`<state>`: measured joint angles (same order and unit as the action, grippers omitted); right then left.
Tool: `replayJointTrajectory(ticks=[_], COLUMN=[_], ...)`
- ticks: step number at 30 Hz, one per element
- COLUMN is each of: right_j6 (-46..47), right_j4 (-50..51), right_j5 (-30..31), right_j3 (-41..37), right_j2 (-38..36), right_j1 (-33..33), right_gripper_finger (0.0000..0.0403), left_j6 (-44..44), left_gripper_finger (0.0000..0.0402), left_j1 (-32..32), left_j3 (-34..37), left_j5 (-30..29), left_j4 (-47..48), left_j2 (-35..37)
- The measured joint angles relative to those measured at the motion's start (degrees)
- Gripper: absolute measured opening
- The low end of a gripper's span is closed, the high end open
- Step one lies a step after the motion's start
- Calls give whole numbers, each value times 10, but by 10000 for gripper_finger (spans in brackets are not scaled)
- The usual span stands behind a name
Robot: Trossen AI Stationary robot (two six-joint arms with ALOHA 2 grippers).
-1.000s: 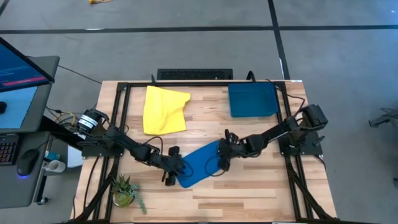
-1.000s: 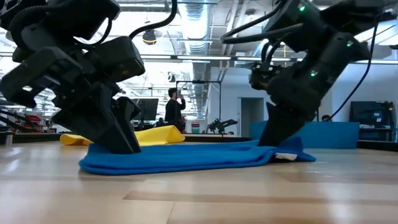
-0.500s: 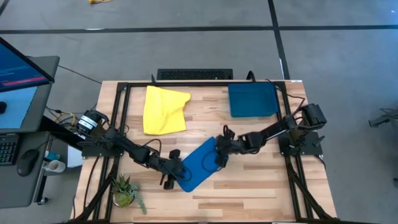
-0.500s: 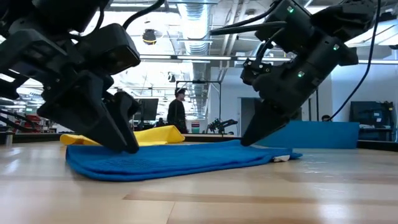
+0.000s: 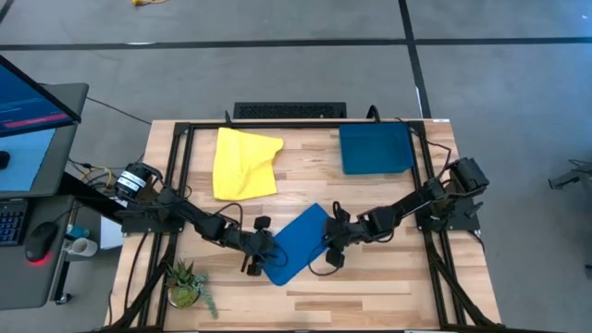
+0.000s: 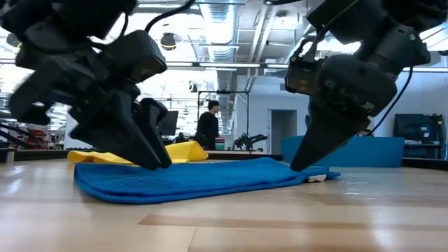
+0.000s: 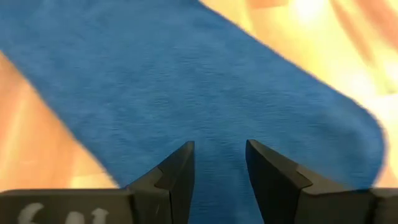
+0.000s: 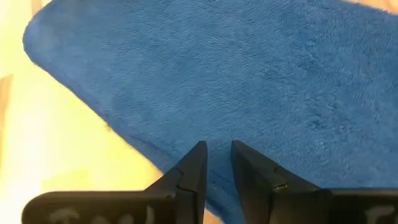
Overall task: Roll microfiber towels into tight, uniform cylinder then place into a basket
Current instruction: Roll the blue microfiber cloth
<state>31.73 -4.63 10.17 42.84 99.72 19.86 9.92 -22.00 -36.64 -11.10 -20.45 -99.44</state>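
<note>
Blue towel [image 5: 298, 242]: flat on surface [image 5: 388, 277].
Left claw [image 5: 263, 256]: on towel's edge, fingers parted, grip unclear.
Right claw [image 5: 329, 252]: opposite edge, fingers narrowly apart, seemingly pinching nothing.

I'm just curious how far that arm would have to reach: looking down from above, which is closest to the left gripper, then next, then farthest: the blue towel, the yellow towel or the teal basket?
From the left gripper, in the high view:
1. Blue towel: right at its fingertips, table front.
2. Yellow towel: back left.
3. Basket: back right corner, farthest.
</note>
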Motion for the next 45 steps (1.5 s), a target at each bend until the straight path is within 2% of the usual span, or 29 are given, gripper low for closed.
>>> replayJointTrajectory(ticks=[10, 17, 21, 24, 29, 33, 38, 45], right_j6=[62, 59, 56, 55, 52, 26, 13, 17], right_j4=[25, 26, 27, 27, 27, 27, 29, 37], right_j5=[3, 7, 51, 57, 58, 58, 48, 46], right_j3=[1, 1, 1, 1, 1, 1, 1, 1], right_j2=[-1, -1, -1, -1, -1, -1, -1, -1], right_j1=[-2, -31, -54, -76, -103, -110, -107, -83], right_gripper_finger=[96, 96, 96, 96, 97, 97, 97, 92], left_j6=[-15, 52, 125, 173, 224, 213, 212, 208], left_gripper_finger=[135, 135, 135, 135, 135, 135, 135, 135], left_j1=[29, 24, 18, 18, 16, 14, -3, -16], left_j3=[0, -1, -1, -1, 0, 0, 0, 0], left_j5=[8, 21, 29, 28, 7, -8, -59, -65], left_j4=[34, 42, 38, 36, 28, 28, 33, 33], left_j2=[1, 2, 2, 2, 1, 1, 0, 0])
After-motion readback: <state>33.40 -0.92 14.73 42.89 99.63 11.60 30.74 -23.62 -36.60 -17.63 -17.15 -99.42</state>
